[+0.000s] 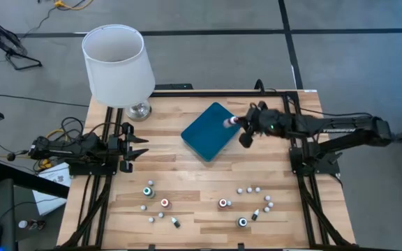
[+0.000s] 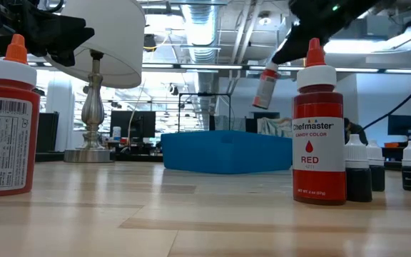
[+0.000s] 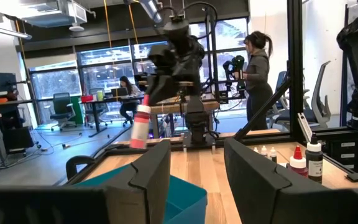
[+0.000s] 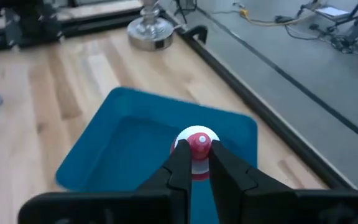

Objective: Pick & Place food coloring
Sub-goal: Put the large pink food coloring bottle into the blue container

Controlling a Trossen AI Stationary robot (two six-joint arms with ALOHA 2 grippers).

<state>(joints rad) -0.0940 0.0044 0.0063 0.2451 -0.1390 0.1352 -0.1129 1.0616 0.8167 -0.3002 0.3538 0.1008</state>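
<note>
- While the left gripper (image 1: 139, 148) waits at the table's left edge, its fingers stand apart with nothing between them, pointing right across the wood.
- Just beyond it, at the far-left part of the table (image 1: 187, 202), a lamp (image 1: 117, 66) with a white shade stands on a silver base.
- Along the near side, most of the food coloring (image 1: 165, 203) lies scattered in two loose groups: tiny whitish and dark bottles, some with red or green tops, a few tipped over.
- From table height, a red bottle (image 2: 319, 125) labelled "RED" stands upright near the lens, with dark small ones just beside it on its right.
- Near the table's middle, towards the far side, the teal tray (image 1: 208, 132) sits at an angle, with nothing seen inside it.
- Over the tray's right corner, the right gripper (image 4: 196, 152) has its fingers pinched together on one red-topped bottle (image 4: 197, 144), held in the air above the tray, tilted in the level view.
</note>
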